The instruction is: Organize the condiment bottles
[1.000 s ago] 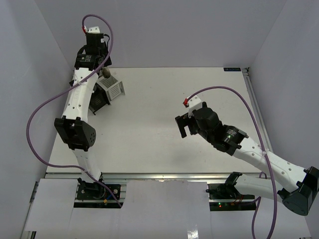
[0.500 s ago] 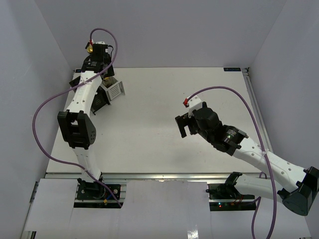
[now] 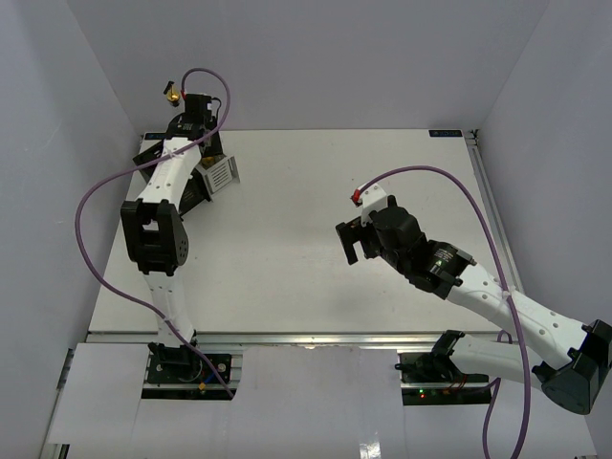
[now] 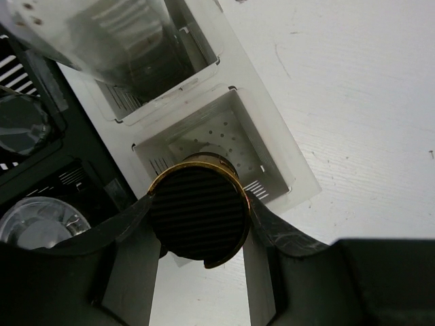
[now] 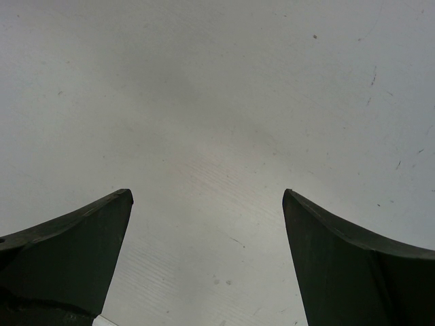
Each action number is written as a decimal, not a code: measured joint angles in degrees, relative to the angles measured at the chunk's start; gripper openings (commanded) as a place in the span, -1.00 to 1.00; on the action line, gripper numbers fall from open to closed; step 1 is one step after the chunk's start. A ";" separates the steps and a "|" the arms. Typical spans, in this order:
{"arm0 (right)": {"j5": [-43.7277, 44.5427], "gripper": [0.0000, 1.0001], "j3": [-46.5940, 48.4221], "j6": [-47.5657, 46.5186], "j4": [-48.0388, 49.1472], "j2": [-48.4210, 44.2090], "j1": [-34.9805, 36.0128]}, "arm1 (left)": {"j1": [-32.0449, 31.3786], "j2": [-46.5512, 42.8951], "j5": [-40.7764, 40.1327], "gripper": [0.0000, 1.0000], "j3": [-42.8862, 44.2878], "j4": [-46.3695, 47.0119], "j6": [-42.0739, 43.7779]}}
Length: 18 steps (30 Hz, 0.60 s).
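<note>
**Left wrist view shows the gold-rimmed bottle clamped over the white rack**

At the far left corner of the table (image 3: 287, 210), the left gripper (image 4: 200, 207) has its jaws clenched on the tall bottle (image 4: 197, 214). From the wrist camera this is a round, dark, ribbed face ringed in gold, pinched on both sides by the fingers (image 4: 132, 244). From overhead, its gold part shows just below the gripper, at the white rack. The bottle hangs directly above the nearer compartment of the white rack (image 4: 289, 183), whose dotted floor shows around it; I cannot tell whether it touches the rack. The next white compartment holds the cream shaker (image 4: 102, 34), its holed top at the edge of the picture. Just left of that stands the black rack (image 4: 81, 170), with two round glass tops (image 4: 41, 221) sitting in its slots. They are too dim for me to tell which bottles they are.

Well apart, right of the table's middle, the right gripper (image 5: 206, 193) hovers over bare tabletop, jaws released and spread wide. A purple cable (image 3: 440, 177) loops over that arm.
</note>
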 measured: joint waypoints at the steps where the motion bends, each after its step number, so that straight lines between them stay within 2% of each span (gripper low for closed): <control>1: 0.00 0.96 0.00 -0.04 0.01 0.00 0.00 | 0.03 0.50 0.15 0.07 0.04 0.21 0.01; 4: 0.00 0.96 -0.01 -0.10 0.07 -0.08 0.00 | 0.13 1.29 0.46 0.41 0.70 0.85 0.11; 8: 0.00 0.96 -0.04 -0.29 0.09 -0.22 0.00 | 0.17 1.55 0.95 0.72 1.16 0.33 -0.10; 9: 0.00 0.96 -0.04 -0.34 0.09 -0.22 0.00 | 0.17 1.55 1.06 0.94 1.26 0.08 -0.21; 18: 0.09 0.92 -0.02 -0.69 -0.12 -0.28 0.00 | 0.17 1.03 1.30 0.96 8.40 -6.55 -1.68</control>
